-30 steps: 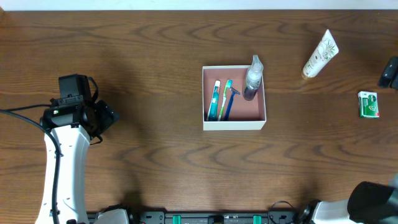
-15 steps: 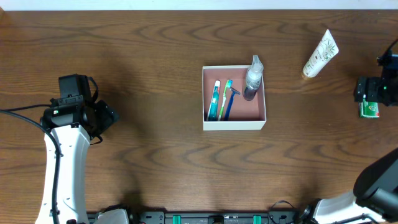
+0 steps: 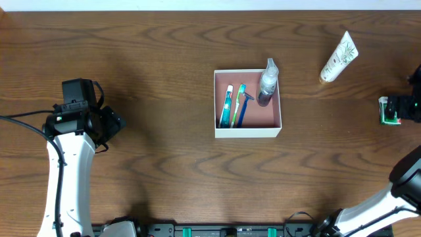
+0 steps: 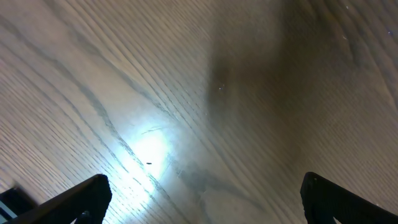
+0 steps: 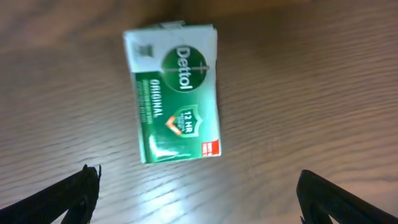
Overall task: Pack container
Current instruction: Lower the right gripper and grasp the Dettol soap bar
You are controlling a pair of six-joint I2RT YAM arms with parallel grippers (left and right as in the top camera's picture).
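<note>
Right pincer (image 5: 199,198) moved over soap box (image 5: 177,93), wide open

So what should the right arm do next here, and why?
Probably lower the right gripper around the green soap box and close. Its jaws are open and it hovers just above the box, which lies outside the container.

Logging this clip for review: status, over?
Left gripper open over table. Right gripper open over soap box. Container holds toothpaste, toothbrush, razor, bottle. Nothing blocking.
</note>
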